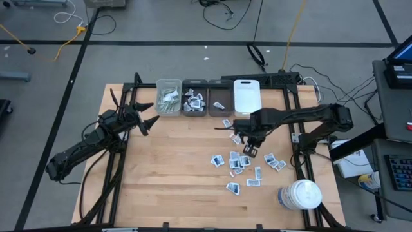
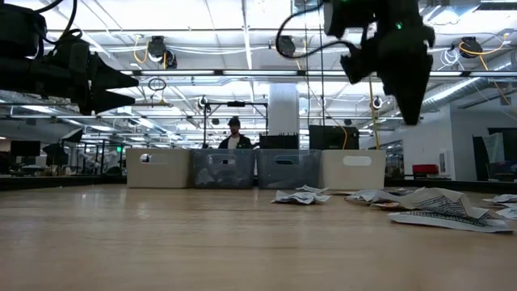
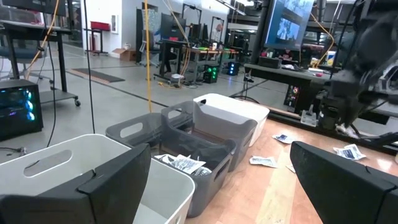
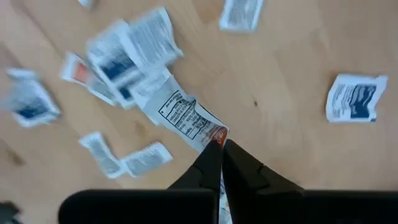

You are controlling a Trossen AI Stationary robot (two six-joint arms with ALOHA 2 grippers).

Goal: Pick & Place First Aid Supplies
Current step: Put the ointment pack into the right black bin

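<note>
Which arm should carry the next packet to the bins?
Right. Its pincer is shut on a packet above the scattered packets. The left pincer hangs open by the leftmost bin, holding nothing.

Bright, even light fell on my table [image 1: 180, 167] from overhead, leaving only soft, short shadows beneath my arms. From table height, the ceiling lamps [image 2: 157, 48] glared white and turned my right gripper [image 2: 401, 77] into a dark silhouette; the near wood lay out of focus. Through my right wrist camera the sachets [image 4: 130, 56] toward one edge smeared with motion blur, while the printed sachet [image 4: 186, 118] at my fingertips stayed sharp. My left wrist's fingers [image 3: 348, 180] loomed dark and soft.
</note>
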